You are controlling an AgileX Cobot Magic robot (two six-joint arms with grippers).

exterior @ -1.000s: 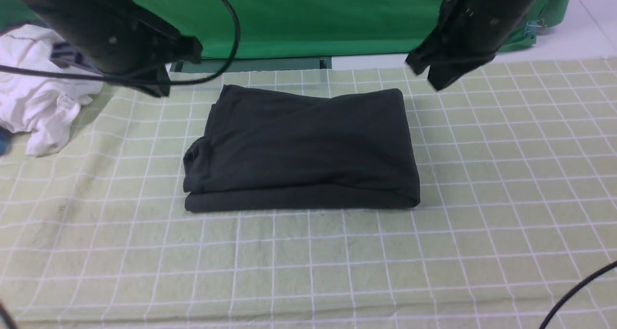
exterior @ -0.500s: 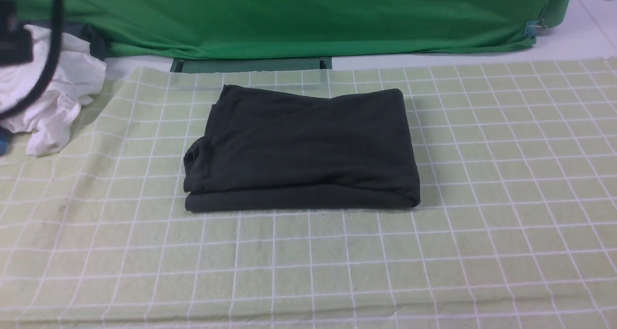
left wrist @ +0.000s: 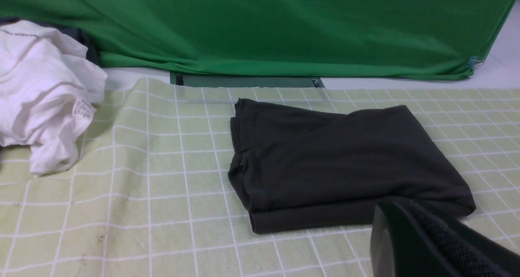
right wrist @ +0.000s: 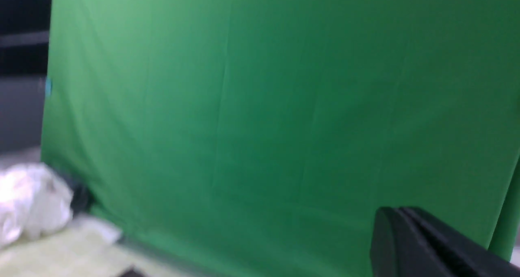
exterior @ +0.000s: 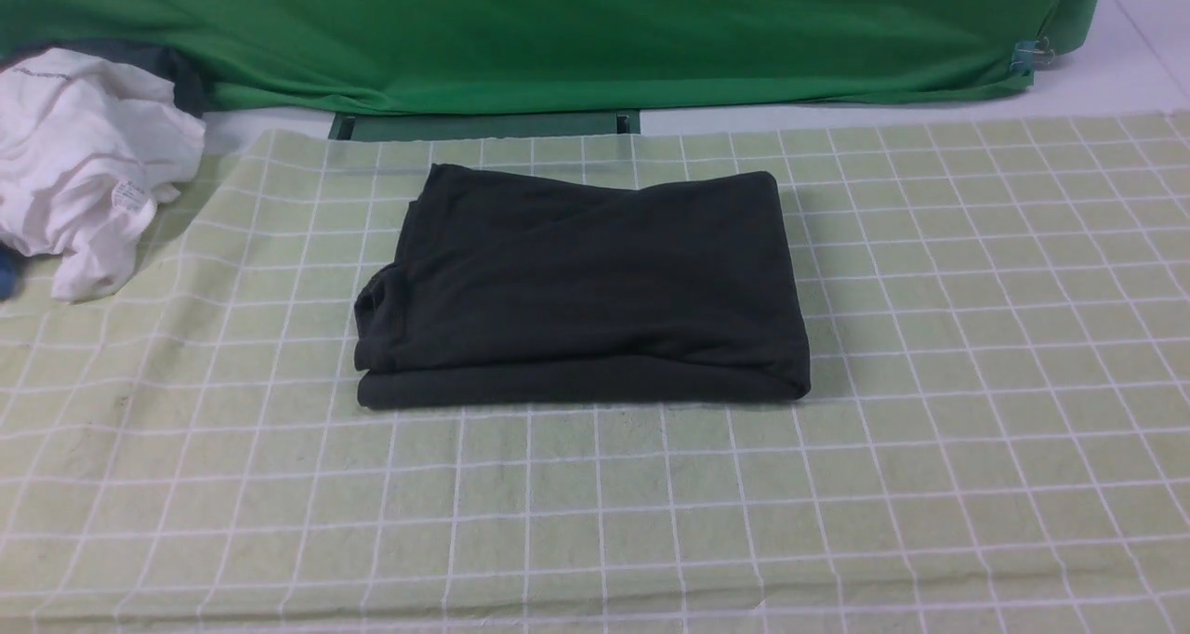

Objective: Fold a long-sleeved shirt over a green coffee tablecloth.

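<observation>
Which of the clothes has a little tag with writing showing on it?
The white one on the left. A small printed tag shows on it; none shows on the folded black shirt.

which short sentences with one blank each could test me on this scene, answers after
The folded shirt is ____ in colour.
It lies on a pale green tablecloth with a grid of ____ lines.
The crumpled garment at the far left of the front view is ____.
The plain backdrop behind the tablecloth is ____.

Missing words: black; white; white; green
</observation>
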